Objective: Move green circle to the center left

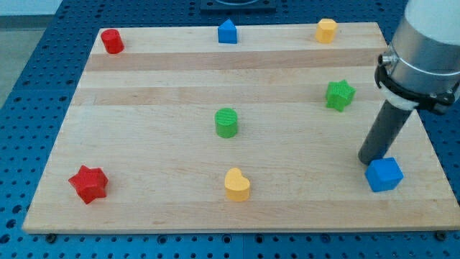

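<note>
In the camera view I can read no writing on any block. The green circle (226, 122) is a short ribbed cylinder, standing near the middle of the wooden board (144, 144). My tip (369, 160) holds nothing; it rests at the view's right, touching the blue cube (384, 174), well apart from the green circle.

The desk (144, 93) is pale wood with visible grain, smooth and matt, joined from long planks. The green circle (226, 122) looks like matt plastic with fine ridges on its side. The blue cube (383, 174) is plain plastic. The rod above my tip (368, 161) is dark and slightly glossy.
</note>
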Robot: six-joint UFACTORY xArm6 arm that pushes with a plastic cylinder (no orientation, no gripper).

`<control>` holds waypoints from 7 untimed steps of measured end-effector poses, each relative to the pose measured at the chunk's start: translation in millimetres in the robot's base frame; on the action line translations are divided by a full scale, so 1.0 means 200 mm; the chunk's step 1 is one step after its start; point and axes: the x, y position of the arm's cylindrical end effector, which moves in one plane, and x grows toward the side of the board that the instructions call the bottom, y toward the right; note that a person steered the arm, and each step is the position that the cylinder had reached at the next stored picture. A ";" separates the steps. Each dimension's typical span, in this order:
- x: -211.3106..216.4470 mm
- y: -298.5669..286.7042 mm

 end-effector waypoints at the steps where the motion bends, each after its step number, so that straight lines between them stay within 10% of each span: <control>1: 0.05 0.01; 7: -0.16 -0.50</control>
